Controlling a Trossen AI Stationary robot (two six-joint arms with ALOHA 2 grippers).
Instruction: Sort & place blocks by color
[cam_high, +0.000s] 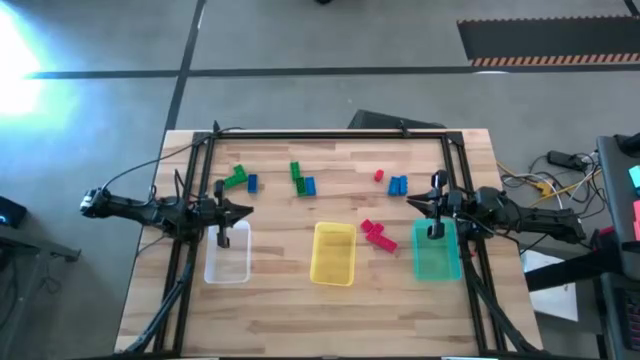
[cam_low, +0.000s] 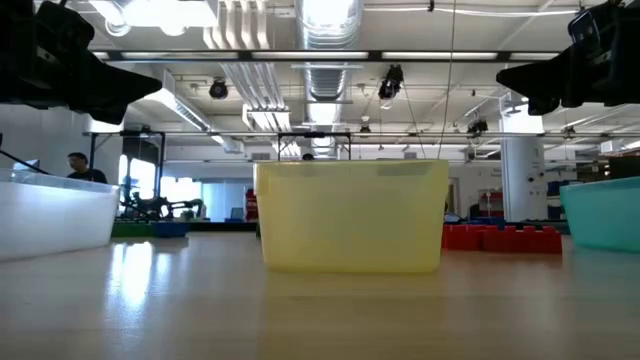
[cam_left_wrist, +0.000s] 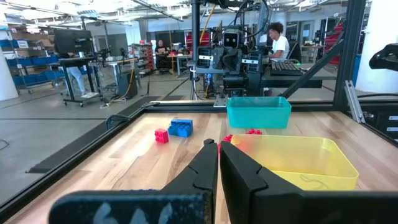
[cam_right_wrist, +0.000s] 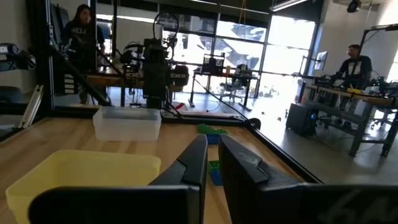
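The wooden surface carries three trays in a row: the clear tray at 9 o'clock, the yellow tray in the middle, the teal tray at 3 o'clock. All three look empty. Every block lies loose: green and blue blocks above the clear tray, another green and blue pair near centre, the blue blocks with a lone red block toward 1 o'clock, and the red blocks between the yellow and teal trays. The left gripper hovers at the clear tray's far rim, its fingers pressed together on nothing; the right gripper hangs at the teal tray's far rim, its fingers likewise closed and empty. Sorting seems not yet begun. The touching green and blue blocks could go wrong: a pinch on one would likely nudge or drag its neighbour. From table height, the yellow tray hides some blocks, and how many are stacked is hard to tell.
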